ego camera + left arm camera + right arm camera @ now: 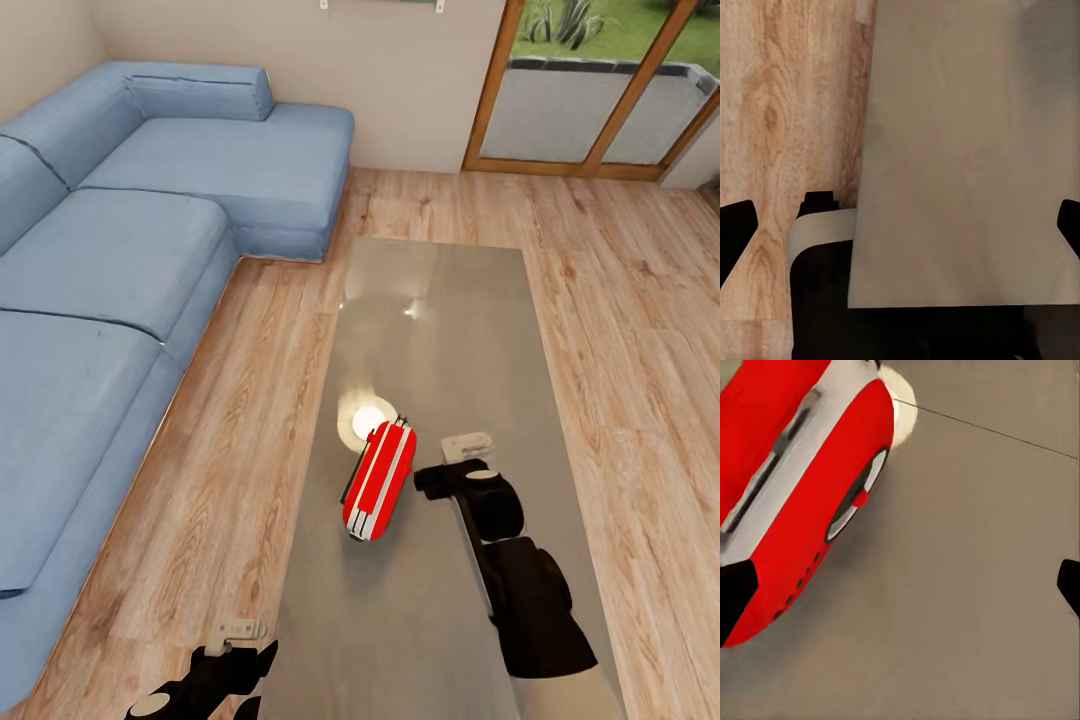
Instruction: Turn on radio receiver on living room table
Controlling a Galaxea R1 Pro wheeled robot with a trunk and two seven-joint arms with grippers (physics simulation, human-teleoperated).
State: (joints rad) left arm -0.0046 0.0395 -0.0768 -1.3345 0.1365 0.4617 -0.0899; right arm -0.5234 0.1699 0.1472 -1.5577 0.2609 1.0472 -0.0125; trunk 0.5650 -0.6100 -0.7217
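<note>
Blue sofa (110, 260) cushions filled the left side above the wood floor (240, 440). The left gripper (240, 640) hung low at the table's (440, 300) near corner, fingers spread apart. The red radio receiver (379, 479) lay on the glossy grey top, and just beside it the right gripper (462, 447) hovered with fingers (735, 596) spread wide, holding nothing.

A home living room: a blue sectional sofa (130, 230) lines the wall beside a long, low, glossy grey worktop (440, 330), plank wood flooring (620, 300) runs around it, and wood-framed glass doors (600, 90) beyond its far end open onto greenery.
</note>
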